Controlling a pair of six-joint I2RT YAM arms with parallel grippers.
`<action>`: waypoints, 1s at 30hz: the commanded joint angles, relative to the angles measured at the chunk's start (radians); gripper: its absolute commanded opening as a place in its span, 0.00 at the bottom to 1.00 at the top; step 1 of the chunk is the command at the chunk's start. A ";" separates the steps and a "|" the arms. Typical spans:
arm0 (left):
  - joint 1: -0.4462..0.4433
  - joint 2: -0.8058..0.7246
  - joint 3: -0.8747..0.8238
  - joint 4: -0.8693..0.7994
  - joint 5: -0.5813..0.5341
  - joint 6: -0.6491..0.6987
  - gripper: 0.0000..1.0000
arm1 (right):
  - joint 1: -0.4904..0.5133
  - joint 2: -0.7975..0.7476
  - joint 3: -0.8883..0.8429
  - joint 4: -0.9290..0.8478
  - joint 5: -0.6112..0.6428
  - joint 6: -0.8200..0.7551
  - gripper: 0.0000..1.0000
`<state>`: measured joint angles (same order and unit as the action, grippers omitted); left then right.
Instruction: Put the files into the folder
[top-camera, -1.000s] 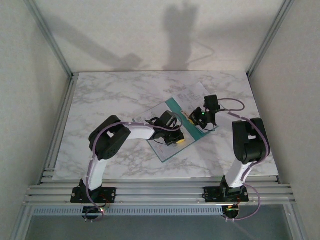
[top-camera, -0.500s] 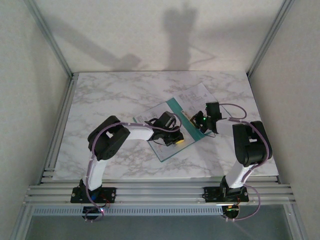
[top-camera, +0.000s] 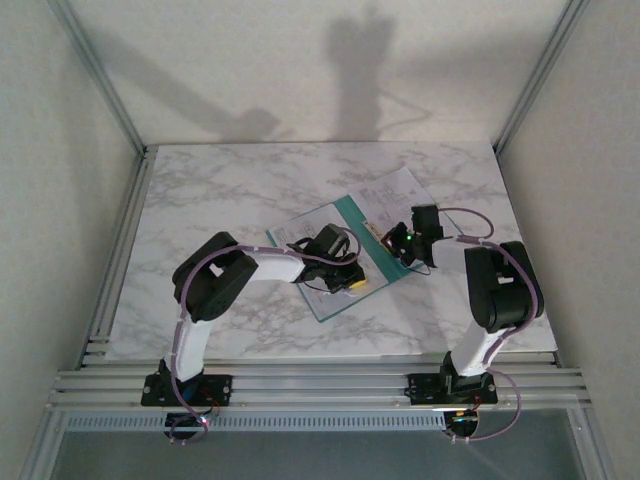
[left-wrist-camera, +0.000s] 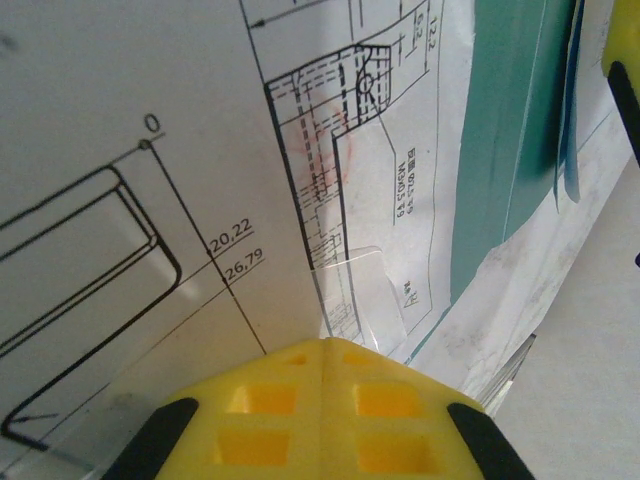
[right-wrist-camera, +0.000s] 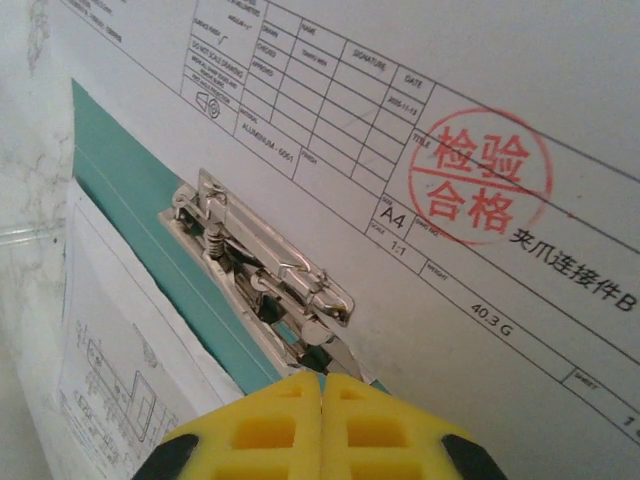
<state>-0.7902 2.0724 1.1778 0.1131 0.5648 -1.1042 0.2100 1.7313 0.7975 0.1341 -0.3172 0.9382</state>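
- The white, grey-veined marble-pattern tabletop (top-camera: 220, 190) carries everything, with the two arms bolted at its near edge.
- The thin, flat teal-green card folder (top-camera: 347, 212) lies open and askew, just right of the tabletop's middle and well clear of all four edges. Its teal inside shows in the left wrist view (left-wrist-camera: 500, 120) and the right wrist view (right-wrist-camera: 130, 190).
- The white paper files, printed with technical drawings, lie on the open folder. One sheet (top-camera: 395, 195) sticks out past it toward the far right corner.
- Another drawing sheet (left-wrist-camera: 120, 120) spreads under the left arm, and a sheet with a title block (right-wrist-camera: 450, 100) lies beside the teal strip.
- The left claw (top-camera: 352, 283) is low over the folder's near side. Its yellow tips (left-wrist-camera: 322, 365) are pressed together, pinching nothing, above the drawing sheet.
- The right claw (top-camera: 393, 240) is over the folder's right part. Its yellow tips (right-wrist-camera: 322, 385) are pressed together at the near end of the clip, and contact cannot be told.
- A silver metal spring clip (right-wrist-camera: 260, 260) sits on the teal strip between two sheets.
- A round red ink stamp (right-wrist-camera: 480, 175) marks the title-block sheet.
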 joint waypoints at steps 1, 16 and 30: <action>0.010 0.015 -0.044 -0.150 -0.035 -0.020 0.00 | -0.021 0.059 0.002 -0.138 0.161 -0.004 0.00; 0.012 0.020 -0.038 -0.149 -0.034 -0.020 0.00 | -0.004 0.112 0.104 -0.289 0.197 -0.006 0.00; 0.016 0.024 -0.034 -0.146 -0.031 -0.019 0.00 | 0.053 0.152 0.148 -0.383 0.248 0.025 0.00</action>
<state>-0.7856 2.0724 1.1778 0.1127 0.5652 -1.1046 0.2485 1.7985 0.9600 -0.1085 -0.2111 0.9543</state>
